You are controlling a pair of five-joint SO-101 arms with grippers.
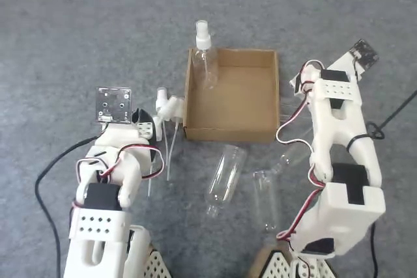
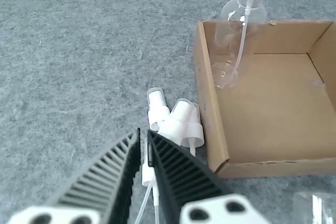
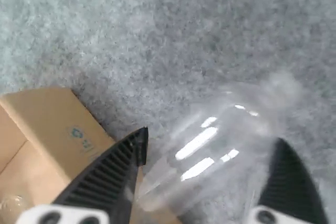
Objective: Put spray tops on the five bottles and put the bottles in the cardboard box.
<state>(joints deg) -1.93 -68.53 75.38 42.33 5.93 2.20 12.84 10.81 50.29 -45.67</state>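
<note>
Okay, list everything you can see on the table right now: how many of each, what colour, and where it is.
cardboard box: one, brown, mid-mat, open top.
capped bottle: one, clear with white spray top, upright in the box's far corner.
lying bottles: three, clear, no tops, on the mat in front of the box.
fourth uncapped bottle: one, clear, beside a box corner.
loose spray tops: white, clustered beside the box; count unclear.
mat: one, grey.
left gripper: black, over the spray tops.
right gripper: black, open around the fourth uncapped bottle.
</note>
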